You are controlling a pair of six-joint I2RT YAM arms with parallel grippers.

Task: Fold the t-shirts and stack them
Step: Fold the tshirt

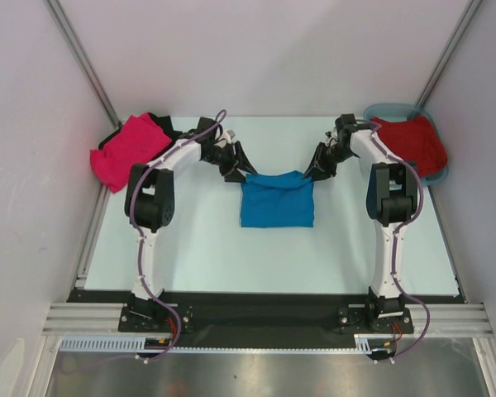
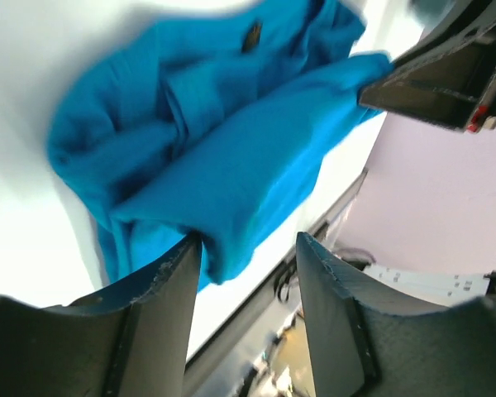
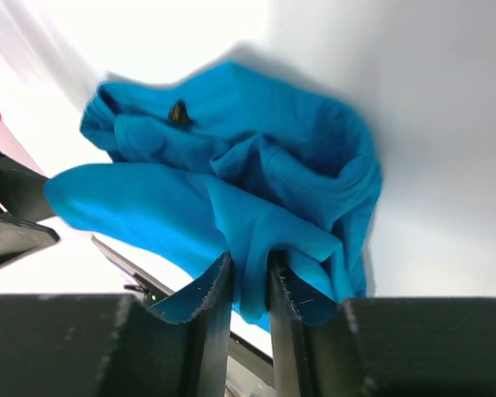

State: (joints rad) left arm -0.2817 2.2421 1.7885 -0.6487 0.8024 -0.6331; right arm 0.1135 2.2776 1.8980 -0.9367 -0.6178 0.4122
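Note:
The bright blue t-shirt [image 1: 277, 205] lies folded at mid-table, its far edge lifted between both arms. My left gripper [image 1: 241, 175] is at its far left corner. In the left wrist view the left gripper [image 2: 248, 248] is open, and the blue cloth [image 2: 231, 141] only brushes the left finger [image 2: 161, 289]. My right gripper [image 1: 308, 174] is at the far right corner. In the right wrist view the right gripper [image 3: 250, 265] is shut on a fold of the blue cloth [image 3: 231, 174]. A hot pink t-shirt [image 1: 131, 149] lies over a black one [image 1: 161, 124] at the far left.
A teal tub [image 1: 388, 107] at the far right corner holds a dark red t-shirt [image 1: 409, 142]. Pale walls and metal frame posts close in the table on three sides. The arm bases stand on a black strip at the near edge.

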